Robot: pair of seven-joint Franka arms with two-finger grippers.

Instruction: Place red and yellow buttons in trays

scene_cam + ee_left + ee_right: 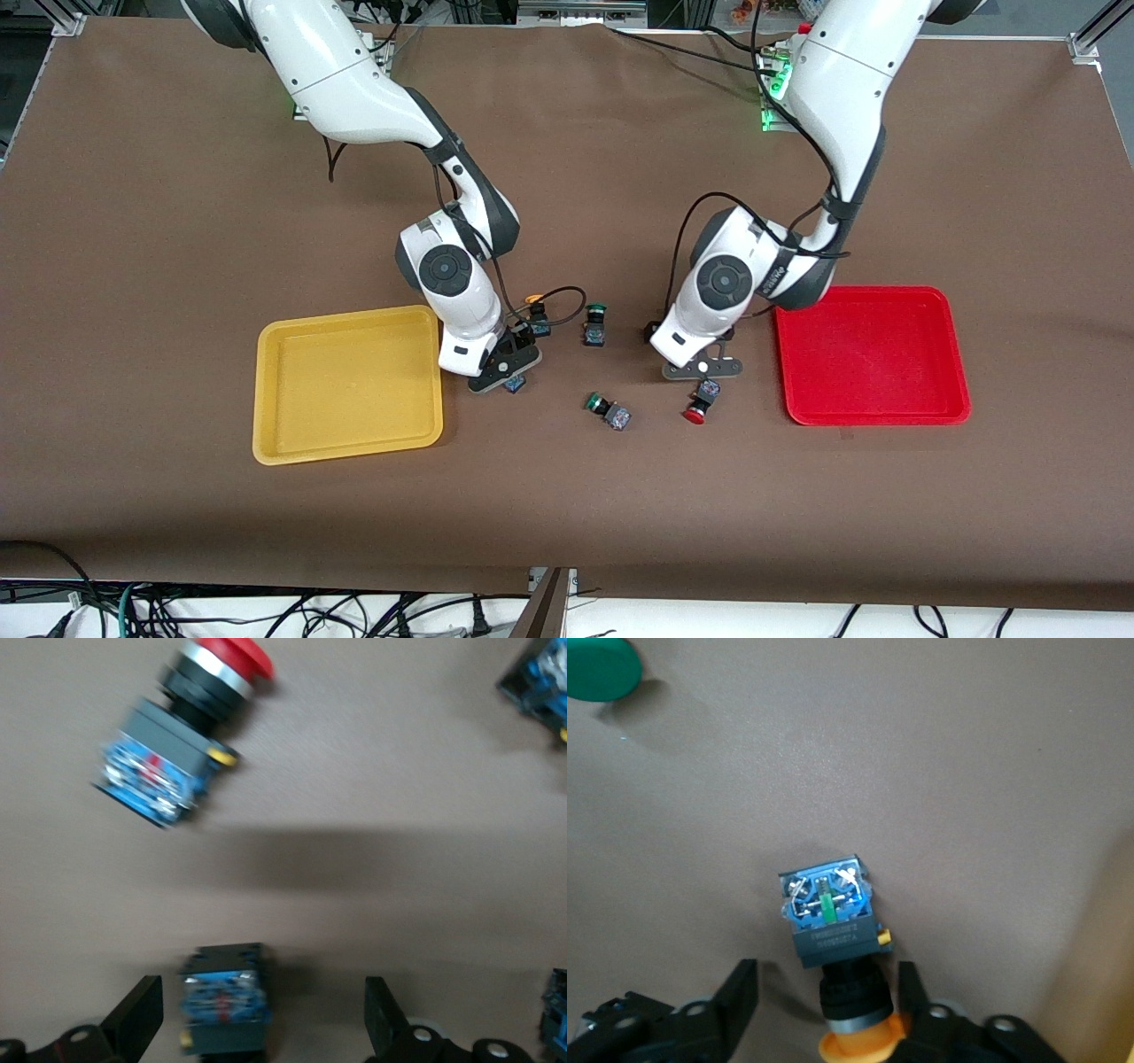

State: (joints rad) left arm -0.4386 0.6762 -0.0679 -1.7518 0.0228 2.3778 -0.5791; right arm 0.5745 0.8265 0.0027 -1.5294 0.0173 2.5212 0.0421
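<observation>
Zero buttons in yellow tray (350, 385) or red tray (872, 354). Right gripper (824, 1010) jaws wide, yellow button (837, 943) between; left gripper (261, 1023) jaws wide around a switch block (223, 999), red button (182, 731) just ahead on bench (567, 514).

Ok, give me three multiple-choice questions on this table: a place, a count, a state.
1. The red tray lies: A) toward the right arm's end; B) toward the left arm's end; C) midway between them.
2. Green-capped buttons in view: A) one; B) two; C) four.
3. The right arm's jaws are: A) shut on a green button; B) shut, empty; C) open around a yellow-capped button.
Answers: B, it lies beside the left arm; B, two green caps show; C, the wrist view shows a gap each side.
</observation>
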